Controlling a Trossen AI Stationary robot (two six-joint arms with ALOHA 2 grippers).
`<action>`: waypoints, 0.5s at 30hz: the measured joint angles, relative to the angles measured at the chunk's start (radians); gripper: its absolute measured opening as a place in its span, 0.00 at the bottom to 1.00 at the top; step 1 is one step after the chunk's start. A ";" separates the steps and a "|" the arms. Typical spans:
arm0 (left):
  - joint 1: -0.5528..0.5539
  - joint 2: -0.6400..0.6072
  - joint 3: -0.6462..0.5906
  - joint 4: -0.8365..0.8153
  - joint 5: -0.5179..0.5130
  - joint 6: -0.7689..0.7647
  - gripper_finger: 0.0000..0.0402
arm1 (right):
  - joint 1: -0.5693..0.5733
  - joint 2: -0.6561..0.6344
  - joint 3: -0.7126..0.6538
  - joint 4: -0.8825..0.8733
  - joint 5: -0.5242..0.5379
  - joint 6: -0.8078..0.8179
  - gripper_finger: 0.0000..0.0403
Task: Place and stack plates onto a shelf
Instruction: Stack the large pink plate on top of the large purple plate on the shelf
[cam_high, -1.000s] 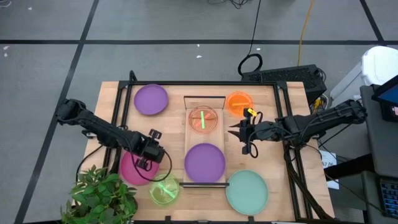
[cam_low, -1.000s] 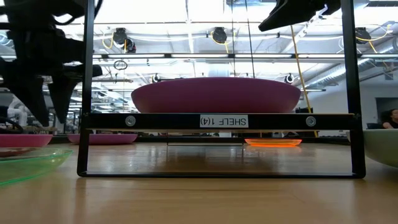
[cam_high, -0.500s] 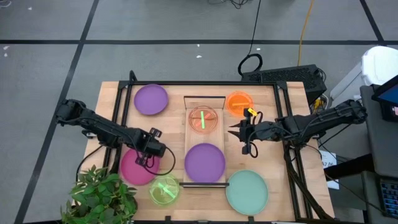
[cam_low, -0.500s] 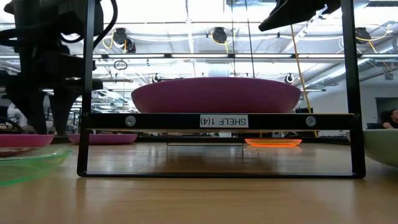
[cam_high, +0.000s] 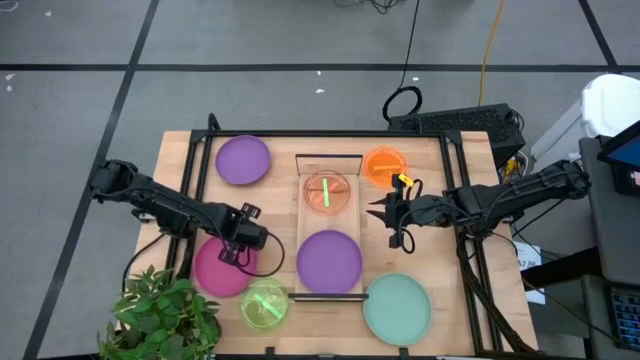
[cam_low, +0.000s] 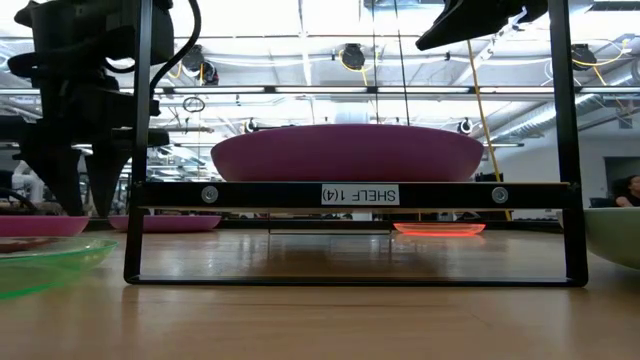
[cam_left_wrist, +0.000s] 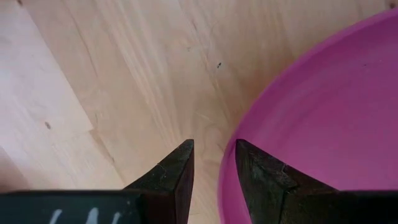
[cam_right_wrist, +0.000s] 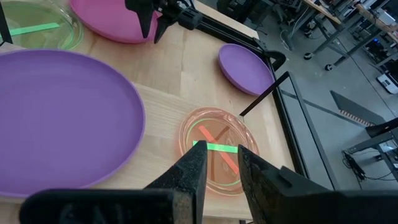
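My left gripper (cam_high: 238, 250) (cam_low: 80, 205) (cam_left_wrist: 214, 168) hangs low at the magenta plate's (cam_high: 215, 272) (cam_left_wrist: 323, 124) far right rim, open narrowly, with one finger outside the rim and one over the plate's inside. Whether it touches, I cannot tell. The magenta plate lies flat on the table. The shelf (cam_high: 303, 225) (cam_low: 350, 195) carries a large purple plate (cam_high: 329, 260) (cam_right_wrist: 56, 118) and a small pink-red plate (cam_high: 326, 191) (cam_right_wrist: 214, 149). My right gripper (cam_high: 392, 222) (cam_right_wrist: 219, 163) waits in the air just right of the shelf, slightly open and empty.
On the table lie a second purple plate (cam_high: 243, 160) at far left, an orange plate (cam_high: 384, 165) at far right, a teal plate (cam_high: 397, 308) at near right and a neon green plate (cam_high: 264, 304) near the magenta one. A potted plant (cam_high: 160, 315) stands at the near left corner.
My left gripper has shifted a little toward the shelf and the far edge and has come down at the magenta plate's rim. The plates and my right arm have kept still.
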 joint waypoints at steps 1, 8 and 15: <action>0.000 0.000 0.000 0.000 0.003 0.001 0.31 | 0.000 0.000 0.000 0.000 0.000 0.000 0.18; -0.001 0.001 -0.001 0.017 0.025 0.003 0.31 | 0.000 0.000 0.000 0.000 0.000 0.000 0.18; -0.005 0.001 -0.061 0.122 0.027 0.004 0.30 | 0.000 0.000 0.000 0.000 0.000 0.000 0.18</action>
